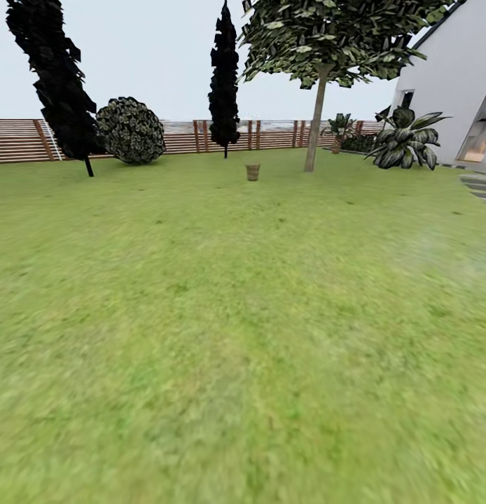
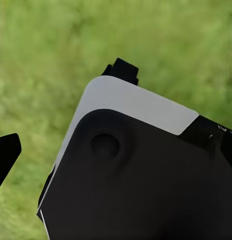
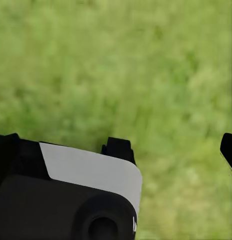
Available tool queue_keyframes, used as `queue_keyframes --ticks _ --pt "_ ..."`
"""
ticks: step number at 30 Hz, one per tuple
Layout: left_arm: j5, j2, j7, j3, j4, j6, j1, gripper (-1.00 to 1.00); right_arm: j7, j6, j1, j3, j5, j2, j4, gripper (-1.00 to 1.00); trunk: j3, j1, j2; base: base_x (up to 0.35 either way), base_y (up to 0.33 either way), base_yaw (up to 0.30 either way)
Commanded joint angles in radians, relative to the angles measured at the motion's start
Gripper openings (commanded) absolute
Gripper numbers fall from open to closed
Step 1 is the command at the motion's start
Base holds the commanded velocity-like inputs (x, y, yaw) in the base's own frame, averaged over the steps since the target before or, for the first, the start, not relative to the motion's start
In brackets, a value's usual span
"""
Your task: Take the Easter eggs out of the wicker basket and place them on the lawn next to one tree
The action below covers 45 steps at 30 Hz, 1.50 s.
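The wicker basket (image 1: 253, 172) stands far off on the lawn (image 1: 229, 336), small and brown. The Easter eggs are hidden from here; the basket is too distant to see inside. Just right of the basket rises the tree (image 1: 315, 126) with a straight grey-brown trunk and a leafy crown. In the left wrist view my left gripper (image 2: 63, 112) hangs over grass, its dark fingertips (image 2: 6, 152) wide apart and nothing between them. My right gripper (image 3: 173, 149) is open over grass as well, one fingertip (image 3: 119, 148) beside the robot's white and black body.
Two dark cypresses (image 1: 224, 77) and a round bush (image 1: 131, 130) stand before the slatted wooden fence (image 1: 19, 140). A white house (image 1: 456, 84) and a broad-leaved plant (image 1: 406, 140) are at the right, with paving (image 1: 481, 187) beside them. Wide grass lies between me and the basket.
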Motion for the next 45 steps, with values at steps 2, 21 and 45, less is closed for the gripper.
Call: queue_keyframes --ticks 2,21,45 --pt "-0.001 0.0 0.003 0.006 0.001 0.001 -0.001 1.0 0.001 -0.006 -0.001 0.001 0.004 0.0 0.004 1.0 -0.001 0.001 0.0 0.325 0.0 0.0" --pt "-0.001 0.0 0.003 0.006 0.001 0.001 -0.001 1.0 0.001 -0.006 -0.001 0.001 0.009 0.007 0.004 1.0 -0.001 0.001 0.0 0.325 0.0 0.0" --pt "-0.003 -0.001 0.003 0.006 0.001 0.001 -0.001 1.0 0.001 -0.006 0.002 0.001 0.006 0.001 0.01 1.0 -0.001 0.001 0.0 0.325 0.0 0.0"
